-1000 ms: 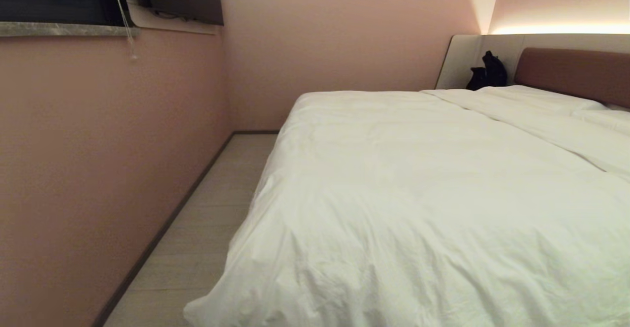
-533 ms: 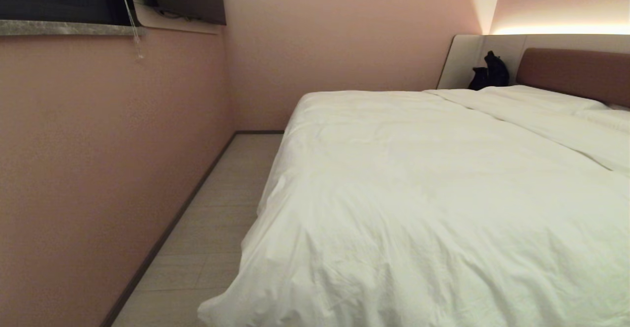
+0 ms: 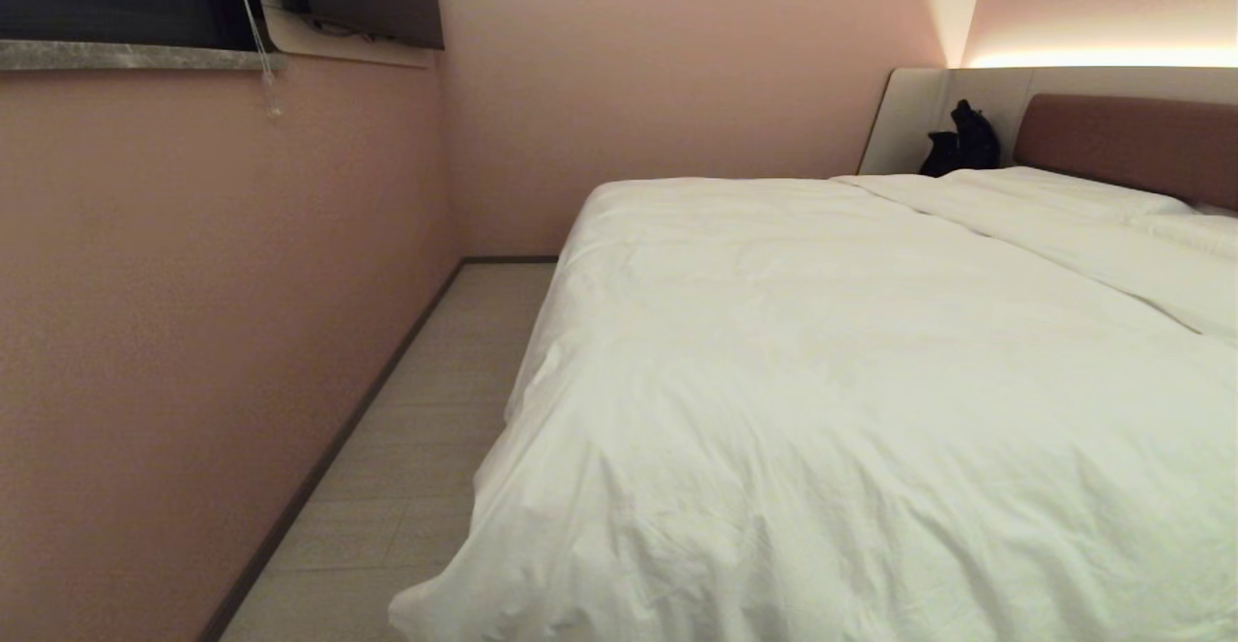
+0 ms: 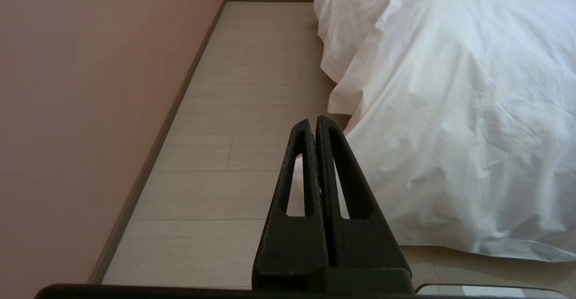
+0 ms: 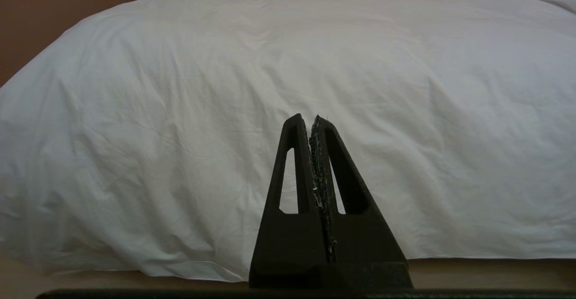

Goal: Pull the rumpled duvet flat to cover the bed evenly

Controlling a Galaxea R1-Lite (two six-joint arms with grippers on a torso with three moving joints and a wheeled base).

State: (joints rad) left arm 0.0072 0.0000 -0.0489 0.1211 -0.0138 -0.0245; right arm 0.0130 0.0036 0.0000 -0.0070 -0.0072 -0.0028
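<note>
Plainly idle, the left gripper (image 4: 313,123) and right gripper (image 5: 310,120) hang with fingers pressed together, holding nothing, short of the foot edge of the bed (image 3: 1122,144). Beyond them the duvet (image 3: 832,381) spreads fairly flat, draping over the foot corner toward the floor (image 4: 234,110), apparently needing little more pulling.

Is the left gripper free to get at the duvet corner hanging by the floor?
Probably yes: the left gripper is shut and empty, with only bare floor between it and the duvet.
</note>
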